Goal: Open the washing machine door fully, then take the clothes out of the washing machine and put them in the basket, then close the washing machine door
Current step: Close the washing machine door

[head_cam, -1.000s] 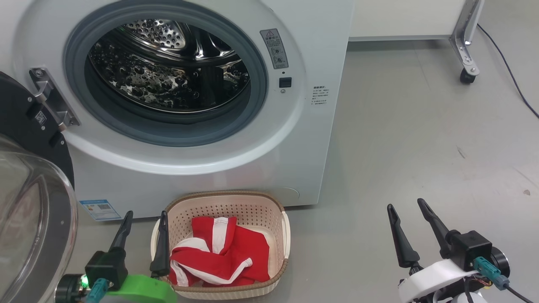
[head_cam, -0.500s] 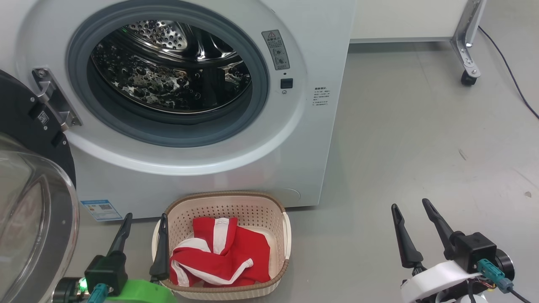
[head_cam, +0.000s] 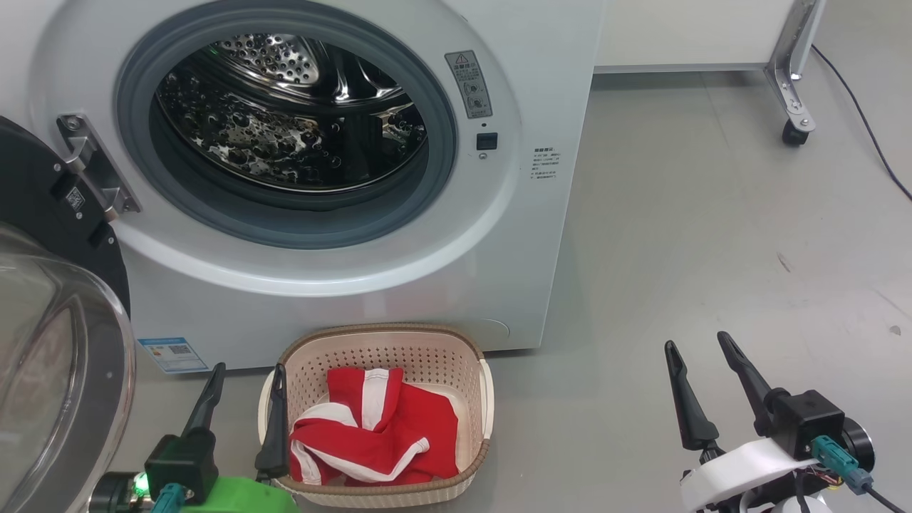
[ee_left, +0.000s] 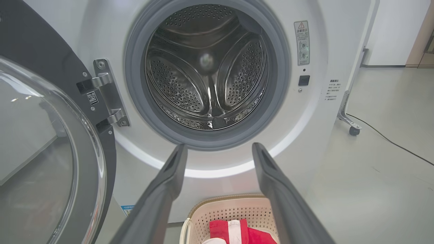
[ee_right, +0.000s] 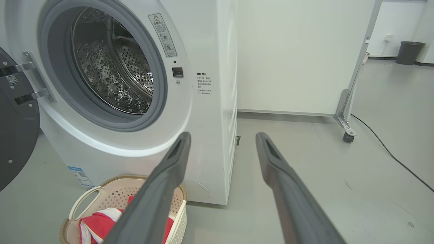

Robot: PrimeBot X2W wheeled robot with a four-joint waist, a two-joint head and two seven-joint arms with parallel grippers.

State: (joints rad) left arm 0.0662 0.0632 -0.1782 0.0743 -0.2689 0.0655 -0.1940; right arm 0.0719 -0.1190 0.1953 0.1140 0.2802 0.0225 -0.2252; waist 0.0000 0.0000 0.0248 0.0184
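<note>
In front of the washing machine (head_cam: 499, 235), on the floor, the basket (head_cam: 399, 356) holds the clothes (head_cam: 377, 427), a red bundle with white bands. The drum (ee_left: 206, 67) looks empty, so I judge that the taking-out is finished and the step in hand is to close the washing machine door (head_cam: 50, 320). This door stands swung open at the left. The left fingers (head_cam: 205, 402) are spread apart and hold nothing. One of them crosses the basket's left edge in the head view, and I cannot tell if it touches. The right fingers (head_cam: 684, 392), also spread and empty, hang over bare floor well to the right. The next move calls for reaching the door's free edge and pushing it round until it latches, without knocking the basket.
</note>
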